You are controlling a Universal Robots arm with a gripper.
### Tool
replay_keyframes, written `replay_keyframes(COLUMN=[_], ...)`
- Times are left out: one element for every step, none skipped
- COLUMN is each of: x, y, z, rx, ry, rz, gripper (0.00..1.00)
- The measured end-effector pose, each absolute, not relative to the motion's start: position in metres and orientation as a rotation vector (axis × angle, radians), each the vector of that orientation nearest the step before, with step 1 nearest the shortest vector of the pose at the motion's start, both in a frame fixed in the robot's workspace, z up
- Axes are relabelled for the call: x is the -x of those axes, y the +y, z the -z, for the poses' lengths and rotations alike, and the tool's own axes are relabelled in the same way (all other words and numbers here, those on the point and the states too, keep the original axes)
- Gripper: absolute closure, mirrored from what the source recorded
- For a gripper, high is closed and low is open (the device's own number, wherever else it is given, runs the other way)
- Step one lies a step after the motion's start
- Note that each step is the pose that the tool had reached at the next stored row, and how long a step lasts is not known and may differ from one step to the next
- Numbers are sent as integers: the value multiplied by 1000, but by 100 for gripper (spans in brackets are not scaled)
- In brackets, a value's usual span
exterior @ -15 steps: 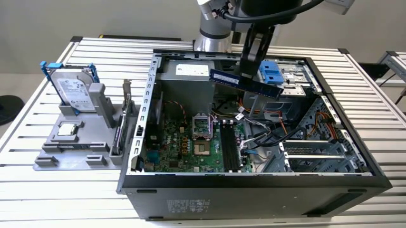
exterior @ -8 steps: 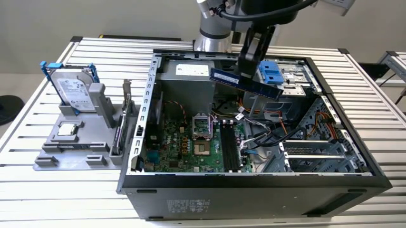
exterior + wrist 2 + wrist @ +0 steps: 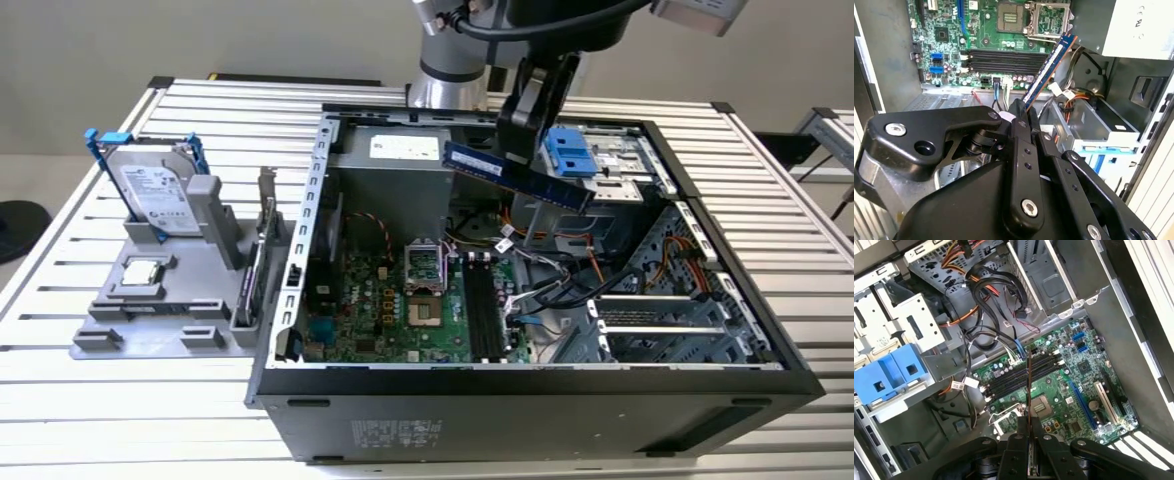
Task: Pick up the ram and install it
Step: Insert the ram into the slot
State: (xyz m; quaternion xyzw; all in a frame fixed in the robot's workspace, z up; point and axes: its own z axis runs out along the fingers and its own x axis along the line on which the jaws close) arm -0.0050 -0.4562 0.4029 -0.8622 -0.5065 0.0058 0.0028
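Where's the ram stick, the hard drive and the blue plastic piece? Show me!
ram (image 3: 523,177), exterior view, middle of its long chip side.
hard drive (image 3: 158,198), exterior view, its labelled face.
blue plastic piece (image 3: 894,376), first wrist view, its flat front between the holes.

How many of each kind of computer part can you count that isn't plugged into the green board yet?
Ram stick, held in the pincer over the open case: 1
Hard drive, upright on the grey stand: 1
Square silver chip, flat on the stand: 1
Card with a metal bracket, on edge in the stand: 1
Total: 4
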Motion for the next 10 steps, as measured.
replay_keyframes(x=[5,5,5,5,5,5,5,5,5,5], y=[-456,-456,-456,-456,-456,-456,-456,-456,-456,-456], z=[-403,-403,-403,-403,-403,-403,-403,-403,-403,-403], rx=[2708,2712,2715,2719,2722,2725,2728,2732,2735,2739], ry=[-1582,-1575,-1569,-1563,-1557,-1552,-1546,-1539,-1533,-1527], rz=[-18,-18,-18,-18,-18,-18,-18,-18,-18,-18], gripper=[100,100,100,100,100,100,100,100,100,100])
